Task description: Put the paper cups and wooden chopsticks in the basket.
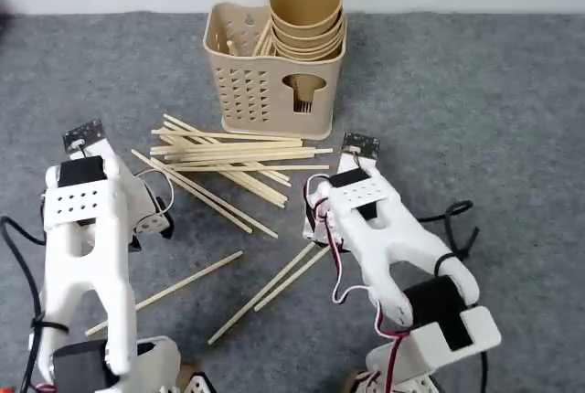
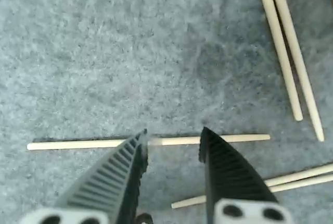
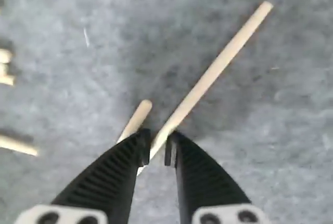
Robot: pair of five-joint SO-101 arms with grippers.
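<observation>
A grey felt-like cover lies over the whole table. At the middle of the table's far edge stands a beige perforated basket. A stack of paper cups sits upright in the compartment toward the table's right side, and a few chopsticks lean in the other compartment.

Just in front of the basket, toward the centre of the table, a loose pile of wooden chopsticks lies criss-crossed. Closer to the near edge, a single chopstick rests at a slant beside the left arm, and two more chopsticks lie nearly parallel beside the right arm.

The left gripper is low over the cover near the left edge, its jaws spread apart. Its fingertips straddle a flat-lying chopstick that runs across between them; whether they touch it cannot be told. Another pair of sticks lies off to one side.

The right gripper is down at the cover right of centre. Its jaws are closed on a slanting chopstick, pinching it near one end. A second stick ends just beside one finger.
</observation>
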